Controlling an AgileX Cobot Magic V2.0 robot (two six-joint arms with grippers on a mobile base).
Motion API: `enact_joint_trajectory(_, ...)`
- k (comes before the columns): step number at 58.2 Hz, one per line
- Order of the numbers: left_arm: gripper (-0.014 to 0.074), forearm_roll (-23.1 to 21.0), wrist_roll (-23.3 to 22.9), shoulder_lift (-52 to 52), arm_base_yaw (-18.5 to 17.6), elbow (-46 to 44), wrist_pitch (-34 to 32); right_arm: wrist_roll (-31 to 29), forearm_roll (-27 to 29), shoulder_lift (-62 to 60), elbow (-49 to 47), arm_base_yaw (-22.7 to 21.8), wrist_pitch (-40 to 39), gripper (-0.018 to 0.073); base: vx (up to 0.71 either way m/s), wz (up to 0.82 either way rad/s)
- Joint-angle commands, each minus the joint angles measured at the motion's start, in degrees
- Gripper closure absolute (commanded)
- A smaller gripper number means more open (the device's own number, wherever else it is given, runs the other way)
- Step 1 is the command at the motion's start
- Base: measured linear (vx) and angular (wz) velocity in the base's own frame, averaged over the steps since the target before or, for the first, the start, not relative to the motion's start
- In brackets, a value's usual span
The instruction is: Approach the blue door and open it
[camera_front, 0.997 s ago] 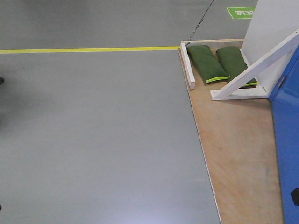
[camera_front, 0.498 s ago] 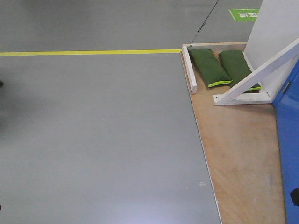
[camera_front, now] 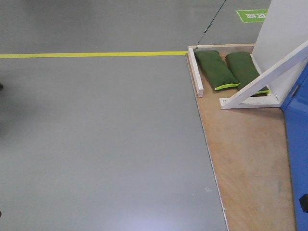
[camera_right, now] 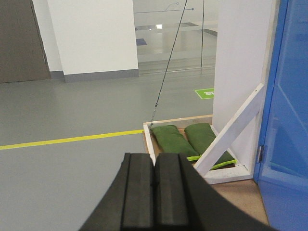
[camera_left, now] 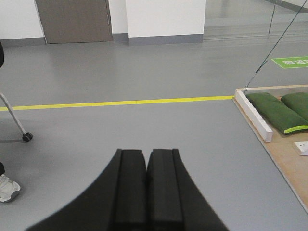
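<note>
The blue door rises at the far right of the right wrist view, glossy, with a metal hinge on its left edge; its handle is out of view. In the front view only a blue strip of the door shows along the right edge. My right gripper is shut with nothing in it, low in the frame, left of the door and apart from it. In its own wrist view my left gripper is also shut and empty, hanging over grey floor.
A plywood platform lies before the door, with a white wooden brace and two green sandbags at its far end. A yellow floor line crosses the grey floor. A chair caster and a shoe are at left.
The front view has shifted slightly: the platform, brace and sandbags sit a little further right and lower, and less of the blue door shows. Both grippers stay shut.
</note>
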Motion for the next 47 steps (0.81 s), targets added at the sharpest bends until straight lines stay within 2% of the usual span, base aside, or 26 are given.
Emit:
enact_joint_trajectory(1,0.0524,-0.2,-0.4,-0.8,0.0,-1.6,-4.6,0.0,-0.2,-0.9,0.1,0.0,-4.8,0.0548,0.00,0.00)
enact_joint_trajectory(12,0.0524,-0.2,-0.4,-0.8,0.0,-1.6,-4.6,0.0,-0.2,-0.9,-0.2,0.0,-4.6,0.0548,0.00,0.00)
enact_joint_trajectory(16,0.0524,-0.2,-0.4,-0.8,0.0,-1.6,-4.6,0.0,-0.2,-0.9,-2.7,0.0,-1.9,0.0548,0.00,0.00)
enact_joint_trajectory(27,0.0524,-0.2,-0.4,-0.8,0.0,-1.6,-4.6,0.0,-0.3,3.0,-17.0,-0.1,8.3,0.0548,0.00,0.00)
enact_joint_trajectory(40,0.0524,-0.2,-0.4,-0.8,0.0,-1.6,-4.6,0.0,-1.8,11.8,-31.3,0.7,8.2,0.0548,0.00,0.00)
enact_joint_trajectory(47,0.0524,-0.2,-0.4,-0.8,0.0,-1.6,-4.6,0.0,-3.6,18.3,-37.4,-1.6,8.0,0.0548,0.00,0.00)
